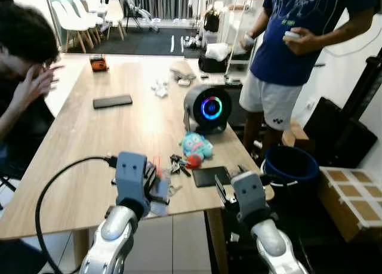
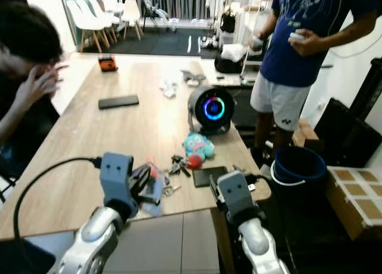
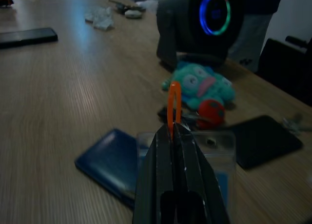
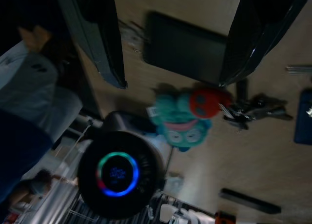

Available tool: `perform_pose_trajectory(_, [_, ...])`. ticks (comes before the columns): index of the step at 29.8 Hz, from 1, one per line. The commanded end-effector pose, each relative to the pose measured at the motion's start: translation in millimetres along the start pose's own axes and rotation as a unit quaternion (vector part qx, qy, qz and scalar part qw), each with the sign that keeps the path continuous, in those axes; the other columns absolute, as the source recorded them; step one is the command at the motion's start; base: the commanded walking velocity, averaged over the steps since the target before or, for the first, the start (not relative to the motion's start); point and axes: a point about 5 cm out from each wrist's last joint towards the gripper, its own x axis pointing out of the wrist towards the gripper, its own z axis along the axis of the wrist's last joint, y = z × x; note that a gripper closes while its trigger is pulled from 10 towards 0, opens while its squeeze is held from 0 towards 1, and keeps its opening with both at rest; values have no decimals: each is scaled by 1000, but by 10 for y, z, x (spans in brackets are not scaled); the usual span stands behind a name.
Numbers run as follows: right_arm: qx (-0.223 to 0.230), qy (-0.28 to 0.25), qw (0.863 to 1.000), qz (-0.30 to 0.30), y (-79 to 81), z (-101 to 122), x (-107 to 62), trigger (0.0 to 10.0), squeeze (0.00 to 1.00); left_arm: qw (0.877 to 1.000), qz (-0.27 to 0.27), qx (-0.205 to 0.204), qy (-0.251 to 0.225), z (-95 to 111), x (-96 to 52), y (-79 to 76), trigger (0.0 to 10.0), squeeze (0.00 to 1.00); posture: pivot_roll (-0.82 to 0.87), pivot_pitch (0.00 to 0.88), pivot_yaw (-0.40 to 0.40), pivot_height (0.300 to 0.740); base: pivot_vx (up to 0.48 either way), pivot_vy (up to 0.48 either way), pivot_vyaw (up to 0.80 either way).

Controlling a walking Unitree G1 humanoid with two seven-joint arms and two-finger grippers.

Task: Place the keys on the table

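Keys point(image 1: 178, 164) lie on the wooden bench point(image 1: 77, 184) close to its near edge, a dark bunch touching a red ball charm point(image 1: 193, 160) and lying just beside a teal plush toy point(image 1: 196, 145). We see our left hand point(image 3: 174, 132) over the near edge, its fingers pressed together on a thin orange loop point(image 3: 174, 104) that stands up between the tips; beneath it lie a blue card-like object point(image 3: 109, 163) and a clear plastic case point(image 3: 214, 151). Our right hand point(image 4: 170, 63) hovers at the near right corner with its fingers spread wide, a black phone-like slab point(image 1: 210, 176) below the gap between them. Further toward the far edge along the right side stands a round black speaker with a glowing blue ring point(image 1: 209, 108). The middle and left of the bench are mostly bare wood, with a black phone point(image 1: 112, 101) lying alone there, white crumpled bits point(image 1: 160, 88) near the far end and a small orange object point(image 1: 98, 62) at the far left corner. A seated person point(image 1: 24, 65) leans at the left edge, and a standing person in a blue shirt point(image 1: 298, 35) is just off the right edge, beside a dark blue bin point(image 1: 290, 166) on the floor.
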Motion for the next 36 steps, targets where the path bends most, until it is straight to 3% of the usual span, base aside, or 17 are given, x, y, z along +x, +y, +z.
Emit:
perform_pose_trajectory(1, [3, 8, 1000, 5, 28, -40, -21, 10000, 0, 1000, -8, -13, 1, 16, 6, -50, 10000, 0, 80, 100, 2, 740, 300, 0, 0])
perform_pose_trajectory(11, [4, 13, 1000, 7, 52, -63, -32, 10000, 0, 999, -21, -24, -7, 103, 60, -188, 10000, 0, 84, 105, 6, 740, 201, 0, 0])
perform_pose_trajectory(22, [6, 13, 1000, 7, 68, -70, -35, 10000, 0, 999, -31, 4, -12, 140, 111, -342, 10000, 0, 83, 106, 10, 740, 0, 0, 0])
perform_pose_trajectory(23, [6, 14, 1000, 7, 70, -71, -35, 10000, 0, 999, -41, 1, -13, 146, 105, -377, 10000, 188, 80, 106, 11, 740, 0, 0, 0])
perform_pose_trajectory(25, [6, 14, 1000, 7, 71, -71, -35, 10000, 0, 999, -44, 0, -14, 147, 101, -386, 10000, 188, 80, 106, 11, 740, 0, 0, 0])
perform_pose_trajectory(26, [5, 14, 1000, 7, 71, -73, -37, 10000, 0, 999, -52, -5, -15, 149, 89, -400, 10000, 1000, 80, 106, 11, 740, 0, 0, 0])
perform_pose_trajectory(36, [5, 14, 1000, 8, 77, -83, -34, 10000, 0, 992, -103, -70, -31, 251, 33, -493, 10000, 1000, 85, 99, 9, 740, 0, 0, 0])
